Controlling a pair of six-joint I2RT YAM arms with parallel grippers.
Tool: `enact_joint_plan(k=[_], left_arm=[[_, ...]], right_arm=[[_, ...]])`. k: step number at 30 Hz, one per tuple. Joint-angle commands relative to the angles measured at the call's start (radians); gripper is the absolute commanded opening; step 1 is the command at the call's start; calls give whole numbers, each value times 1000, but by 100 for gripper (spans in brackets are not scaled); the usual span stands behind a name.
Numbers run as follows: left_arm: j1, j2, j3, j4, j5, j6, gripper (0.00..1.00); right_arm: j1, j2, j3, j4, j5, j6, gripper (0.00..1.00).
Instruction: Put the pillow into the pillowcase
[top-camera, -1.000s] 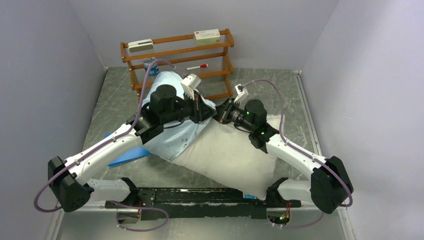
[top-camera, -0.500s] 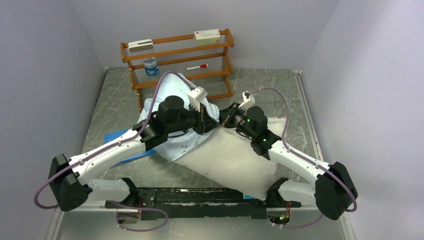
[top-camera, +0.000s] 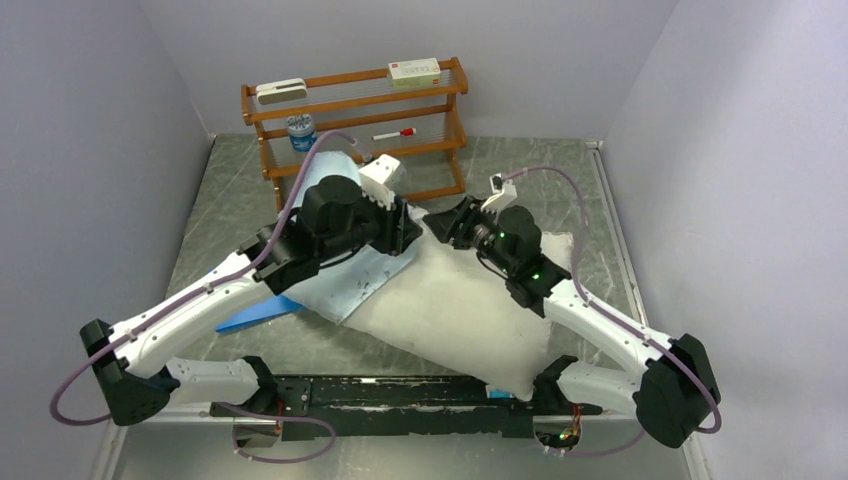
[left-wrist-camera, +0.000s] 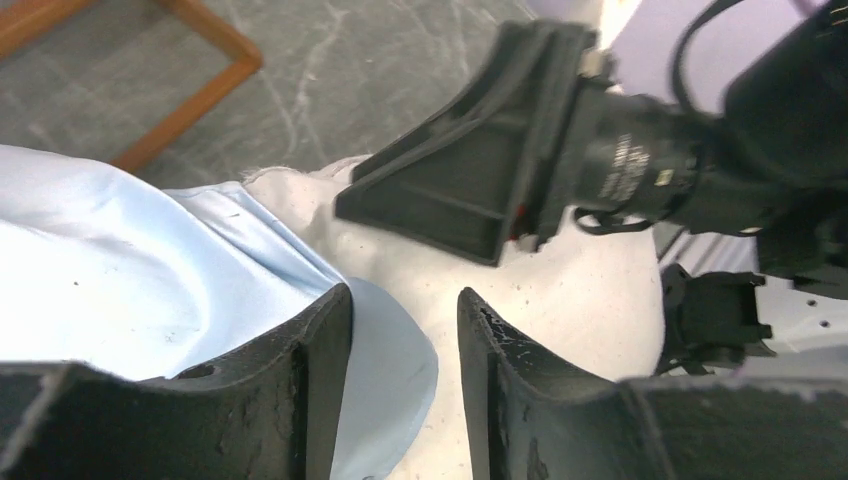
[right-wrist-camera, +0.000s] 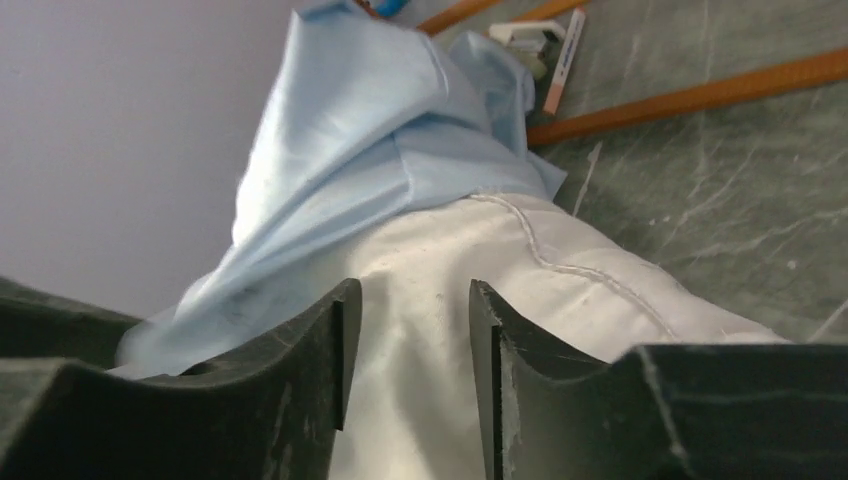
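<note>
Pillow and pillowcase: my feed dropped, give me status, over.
Left claw open at pillowcase edge. Right claw open over pillow. Pillow's far end under the case, most uncovered. Wooden rack close behind.

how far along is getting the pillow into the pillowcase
Early on. Done: the pillowcase sits over the far left end of the pillow. In hand: the left hand and right hand are both open at the case's mouth, neither gripping fabric. Left: most of the pillow lies bare, so the case has to be pulled over nearly its whole length.
</note>
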Motion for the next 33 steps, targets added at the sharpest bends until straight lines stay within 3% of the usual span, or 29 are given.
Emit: enact_joint_plan(k=[1,7,10,18,23,28,33], left_arm=[[7,-47,26,-74,-127,-1,50],[145,-42,33,-178,-100,-1,64],[255,-70,25,-196,-51,-19,66],[631,-131,-70,-209,80,-126,66],[816,-222,-194,-166,109,-169,65],[840,-247,-219,-192,67,-171,65],[840,-263,-233,-186,125,-158,61]], right_arm=[[-1,-44,95,-135,39,-123,52],[1,-76,172,-263,13,-222,63],[33,-84,197,-261,-70,-310,66],[372,50,326,-368,70,-763,81],[597,122,259,-375,279,-1149,90],[684,237,179,-349,444,-1314,99],[729,399,141,-223,629,-1444,100]])
